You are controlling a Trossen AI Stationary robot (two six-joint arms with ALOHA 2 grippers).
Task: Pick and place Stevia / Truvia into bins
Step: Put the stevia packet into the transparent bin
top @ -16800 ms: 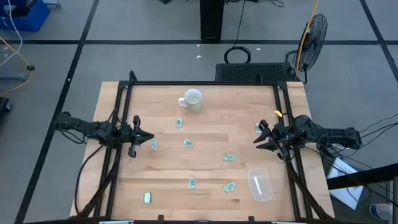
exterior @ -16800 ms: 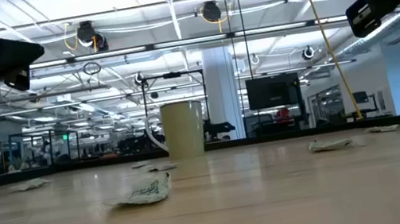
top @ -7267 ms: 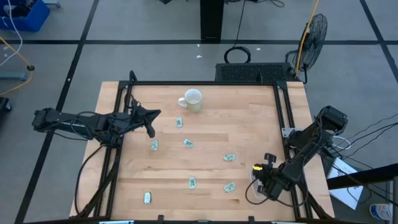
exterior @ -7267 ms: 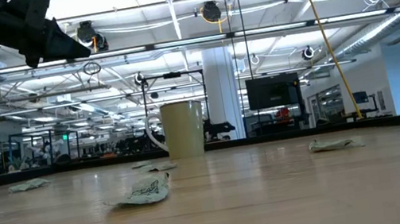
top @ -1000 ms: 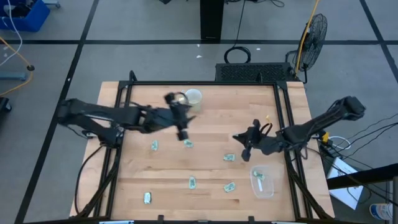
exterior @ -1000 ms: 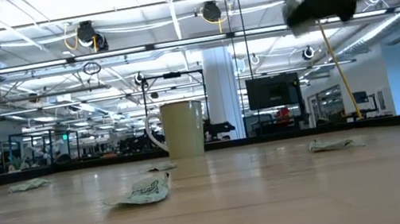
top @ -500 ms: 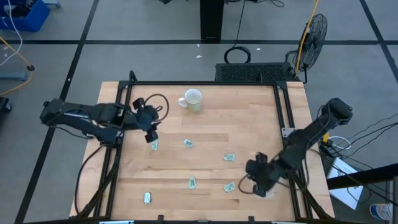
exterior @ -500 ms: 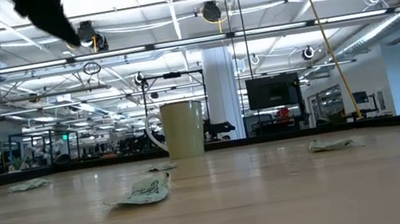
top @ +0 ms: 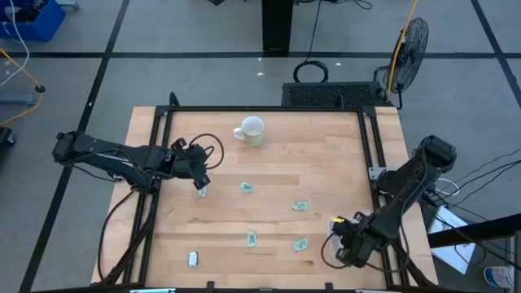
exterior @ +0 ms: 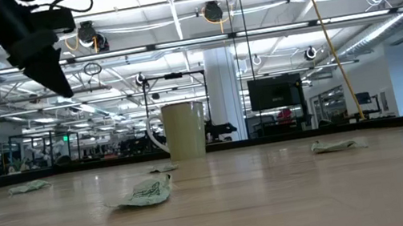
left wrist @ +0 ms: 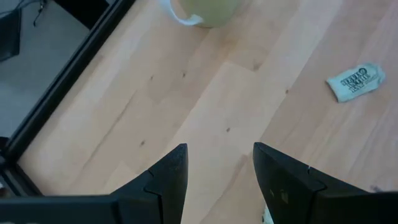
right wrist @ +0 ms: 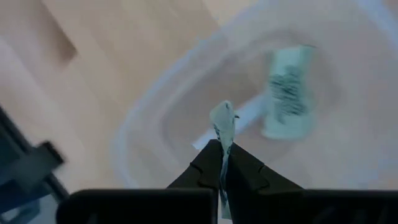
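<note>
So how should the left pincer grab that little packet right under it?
The left pincer hangs open above the packet, which lies flat on the table. Probably best to come straight down and pinch across its narrow width, one finger on each long edge, since no side stands up to catch.

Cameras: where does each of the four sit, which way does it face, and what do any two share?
High: overhead, straight down; both arms, left claw, right claw.
Low: tabletop height, facing the room; mug, left arm overhead.
Left wrist: looks past its open claw at wood and a packet.
Right wrist: looks past its claw, pinching a packet, into the clear tub.
Shared: high, low and left wrist all show the mug.
</note>
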